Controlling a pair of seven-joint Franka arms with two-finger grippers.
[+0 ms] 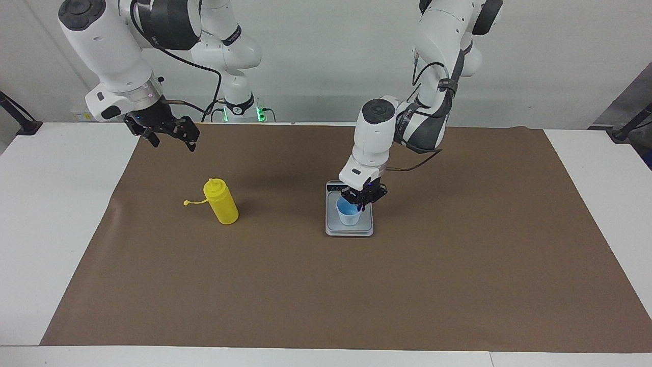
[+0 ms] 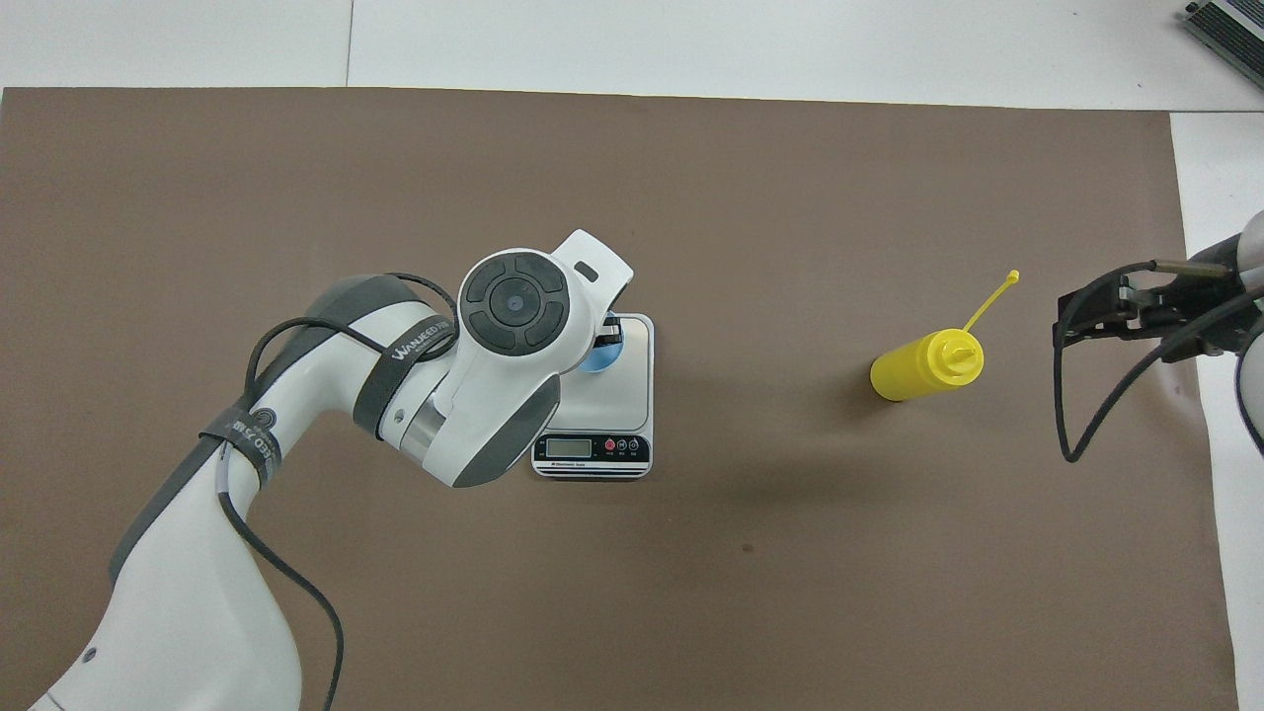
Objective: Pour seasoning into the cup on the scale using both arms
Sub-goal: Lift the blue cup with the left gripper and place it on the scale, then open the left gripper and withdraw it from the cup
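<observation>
two arms: left gripper (image 1: 362, 203) is letting go of the blue cup's (image 1: 349, 213) rim on the scale (image 1: 349, 230); right gripper (image 1: 170, 133) hangs open, raised near the yellow bottle (image 1: 221, 202).

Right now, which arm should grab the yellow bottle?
Right. The right hand hangs free at the yellow bottle's end of the table, while the left hand is down at the cup on the scale.

White table (image 1: 61, 214), brown mat (image 1: 356, 295) on it, carrying scale (image 1: 349, 232), yellow bottle (image 1: 221, 202)
</observation>
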